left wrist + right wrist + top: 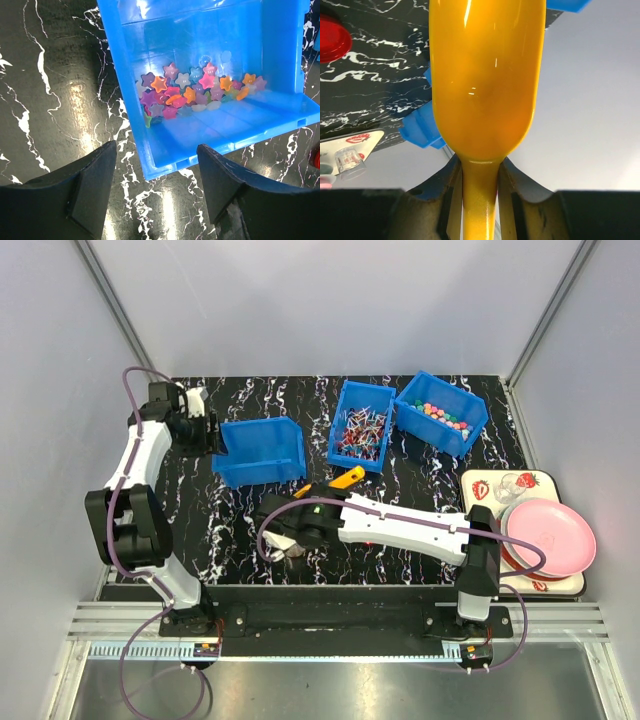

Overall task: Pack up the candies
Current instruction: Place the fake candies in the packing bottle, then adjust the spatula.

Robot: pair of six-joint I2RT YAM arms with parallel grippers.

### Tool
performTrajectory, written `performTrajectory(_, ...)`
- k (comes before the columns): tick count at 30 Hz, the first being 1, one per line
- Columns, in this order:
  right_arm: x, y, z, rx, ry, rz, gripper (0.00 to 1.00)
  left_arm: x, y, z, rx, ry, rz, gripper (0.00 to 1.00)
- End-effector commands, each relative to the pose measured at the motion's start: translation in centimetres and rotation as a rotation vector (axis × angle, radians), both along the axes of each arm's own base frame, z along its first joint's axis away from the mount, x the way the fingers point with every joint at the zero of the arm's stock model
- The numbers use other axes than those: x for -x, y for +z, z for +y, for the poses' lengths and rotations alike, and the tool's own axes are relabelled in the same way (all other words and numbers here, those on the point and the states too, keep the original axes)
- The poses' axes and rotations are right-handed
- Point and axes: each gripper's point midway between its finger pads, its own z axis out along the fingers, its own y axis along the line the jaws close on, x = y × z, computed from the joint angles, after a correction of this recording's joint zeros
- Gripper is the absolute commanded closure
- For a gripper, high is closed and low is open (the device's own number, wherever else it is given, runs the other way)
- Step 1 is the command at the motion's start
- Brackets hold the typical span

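Note:
Star-shaped candies [192, 90] in orange, pink, purple and yellow lie heaped against the wall of a tilted blue bin [220, 135]. My left gripper [156, 150] is open, its fingers either side of the bin's near corner without touching it. From above, this left gripper [205, 430] sits at the left end of the same bin [260, 450], whose contents are hidden there. My right gripper [480, 170] is shut on the handle of the yellow scoop [485, 75], seen from underneath. In the top view the scoop's handle end points toward the red-and-white wrapped candies [360, 430]. Pastel ball candies [440, 412] fill the right bin.
Three blue bins [385, 400] [470, 435] stand at the back. A pink plate [550, 540] rests on a strawberry-print tray [490, 485] at the right. A flat red lid [330, 37] lies on the black marbled table [200, 520]. The right arm stretches leftward across the table's front.

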Motion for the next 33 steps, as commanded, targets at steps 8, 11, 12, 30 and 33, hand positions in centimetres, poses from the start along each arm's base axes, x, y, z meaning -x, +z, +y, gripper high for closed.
performTrajectory(8, -0.5, 5.4, 1.4, -0.179, -0.030, -0.035, 1.00, -0.1, 4.4, -1.9, 0.072, -0.115, -0.173, 0.31)
performTrajectory(11, -0.7, 5.9, 1.0, -0.319, -0.095, 0.066, 1.00, 0.8, 7.1, -4.0, 0.146, -0.216, -0.262, 0.30)
performTrajectory(12, -0.7, 6.0, 0.9, -0.374, -0.132, 0.098, 1.00, 1.1, 8.0, -4.6, 0.168, -0.247, -0.293, 0.30)
performTrajectory(30, -1.8, 5.0, -1.0, -0.953, -0.244, 0.543, 1.00, 6.1, 16.5, -15.7, 0.653, -0.740, -0.406, 0.24)
performTrajectory(33, -2.1, 3.9, -0.9, -0.990, -0.255, 0.534, 1.00, 6.6, 16.8, -16.8, 0.725, -0.786, -0.372, 0.25)
